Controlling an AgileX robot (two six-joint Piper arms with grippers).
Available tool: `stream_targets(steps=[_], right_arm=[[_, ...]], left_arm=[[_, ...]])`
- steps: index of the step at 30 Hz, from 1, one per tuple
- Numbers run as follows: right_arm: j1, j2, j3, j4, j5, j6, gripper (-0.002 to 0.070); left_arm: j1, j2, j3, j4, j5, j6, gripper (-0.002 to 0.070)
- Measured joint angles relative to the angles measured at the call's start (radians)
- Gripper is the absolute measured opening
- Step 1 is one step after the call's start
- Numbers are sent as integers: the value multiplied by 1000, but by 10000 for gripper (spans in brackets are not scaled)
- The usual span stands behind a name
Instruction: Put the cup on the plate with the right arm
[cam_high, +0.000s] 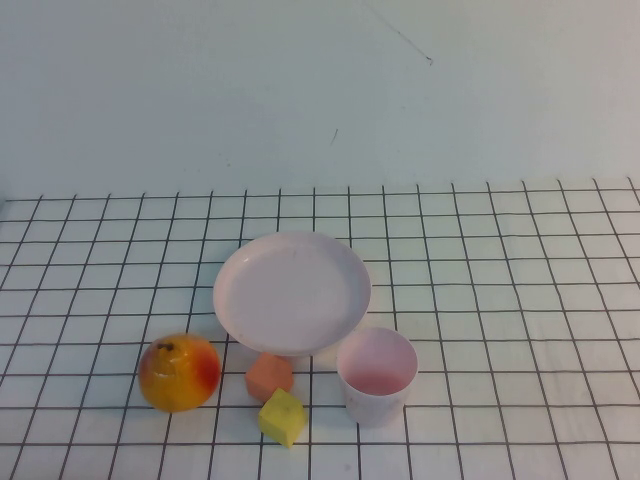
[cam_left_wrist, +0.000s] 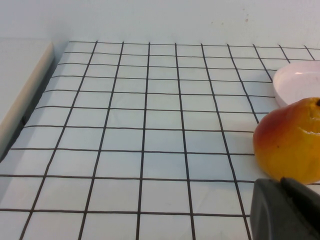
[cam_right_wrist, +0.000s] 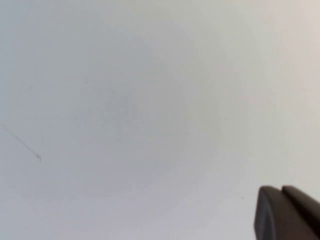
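The cup (cam_high: 377, 375) stands upright on the gridded surface (cam_high: 520, 300), mouth up, just in front of the plate (cam_high: 292, 292) and a little toward the robot's right of it; whether its rim touches the plate's edge cannot be told from the high view. It looks like thin, smooth plastic, so it is probably very light, stiff enough to hold shape but easy to tip or squeeze out of round, and somewhat slippery. The best hold is likely across the wall a little below the rim, or one finger inside and one outside the rim, with gentle pressure. The plate is bare, so there is room to set the cup anywhere near its middle.

Beside the cup, toward the robot's left, lie a small orange block (cam_high: 269, 375) and a yellow block (cam_high: 283, 416), close together and near the plate's front edge; farther left sits a red-and-yellow fruit (cam_high: 179, 372). An approach from the right side should keep clear of them.

The right gripper (cam_right_wrist: 295, 212) is out of the high view, and its camera faces only a plain pale wall; its jaws are closed on nothing. The left gripper (cam_left_wrist: 287, 210) is held well above the surface, short of the fruit, and its jaws look pressed together, empty. The task has not yet begun.
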Motion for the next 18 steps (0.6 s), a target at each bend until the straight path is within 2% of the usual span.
stream_targets(steps=[9, 13, 18], right_arm=[[0, 0, -6, -18, -144, 11, -2], [0, 0, -118, -120, 2, 15, -2], [0, 19, -362, -164, 287, 19, -2]], left_arm=[[0, 0, 0, 0, 0, 0, -3], [0, 0, 0, 0, 0, 0, -3], [0, 0, 0, 0, 0, 0, -3]])
